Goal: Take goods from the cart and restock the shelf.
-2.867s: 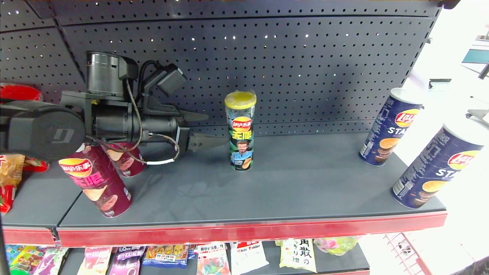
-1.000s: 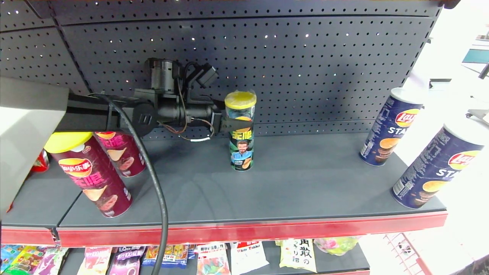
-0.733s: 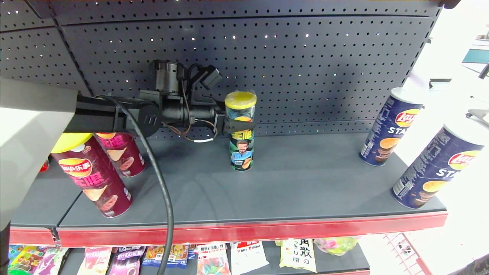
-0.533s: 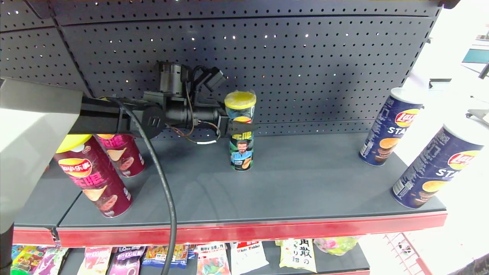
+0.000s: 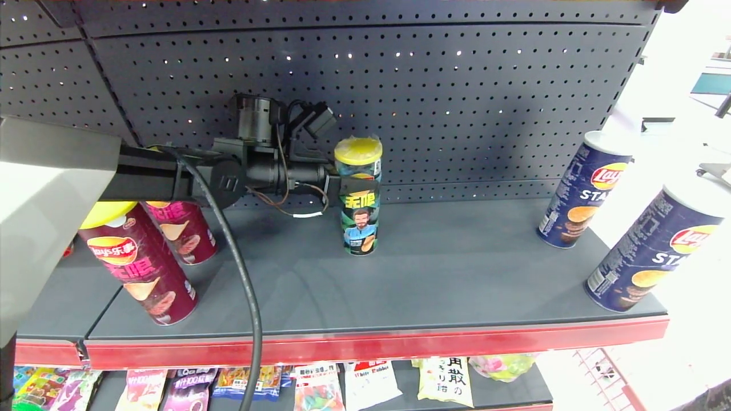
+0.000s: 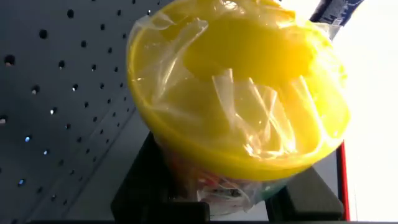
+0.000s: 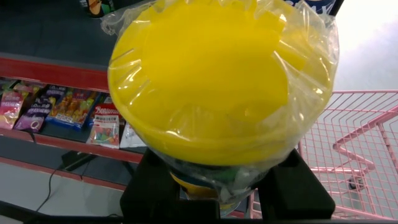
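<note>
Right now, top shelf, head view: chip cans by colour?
maroon cans: 2
green can: 1
navy cans: 2
Total: 5

My left arm (image 5: 154, 180) is matte black from pale grey shell (image 5: 40, 188) to pincer (image 5: 358, 184); a thick black cable (image 5: 255, 331) hangs.

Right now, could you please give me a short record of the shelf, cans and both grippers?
shelf: dark, red front edge
green can: upright mid-shelf, yellow lid
left gripper: jaws shut on the green can's upper part
right gripper: jaws shut on second can, yellow-lidded
pink cart: beyond the second can
maroon cans: two, shelf's left
blue cans: two, shelf's right
</note>
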Controlling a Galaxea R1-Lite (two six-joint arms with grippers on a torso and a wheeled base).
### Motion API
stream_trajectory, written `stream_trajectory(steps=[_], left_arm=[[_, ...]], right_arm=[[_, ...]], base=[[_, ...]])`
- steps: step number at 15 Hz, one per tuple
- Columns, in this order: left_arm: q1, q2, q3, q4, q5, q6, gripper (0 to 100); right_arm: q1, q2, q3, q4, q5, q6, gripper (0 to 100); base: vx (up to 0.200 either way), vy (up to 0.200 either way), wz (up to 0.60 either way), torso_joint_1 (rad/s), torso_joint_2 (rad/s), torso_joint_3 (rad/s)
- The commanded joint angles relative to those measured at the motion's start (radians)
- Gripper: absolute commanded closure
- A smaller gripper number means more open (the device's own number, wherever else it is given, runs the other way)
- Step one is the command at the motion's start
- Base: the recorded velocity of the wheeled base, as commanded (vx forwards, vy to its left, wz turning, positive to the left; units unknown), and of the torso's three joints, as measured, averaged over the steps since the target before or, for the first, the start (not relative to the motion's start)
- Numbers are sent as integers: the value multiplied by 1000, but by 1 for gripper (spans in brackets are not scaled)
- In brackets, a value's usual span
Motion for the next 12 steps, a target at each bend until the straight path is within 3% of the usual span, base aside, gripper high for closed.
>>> stream_trajectory(steps=[1, 3, 7, 12], left_arm=[[-4, -56, 40, 0, 0, -8, 100], [-49, -165, 131, -3, 1, -108, 100], [-107, -268, 284, -11, 15, -111, 100], [-141, -297, 510, -264, 78, -119, 100]], right_arm=[[0, 1, -2, 0, 1, -1, 100], [0, 0, -2, 0, 1, -1, 100], [0, 0, -3, 0, 1, -1, 100], [0, -2, -6, -2, 1, -1, 100]], base=[[0, 0, 0, 0, 0, 0], [0, 0, 0, 0, 0, 0], [0, 0, 0, 0, 0, 0], [0, 0, 0, 0, 0, 0]])
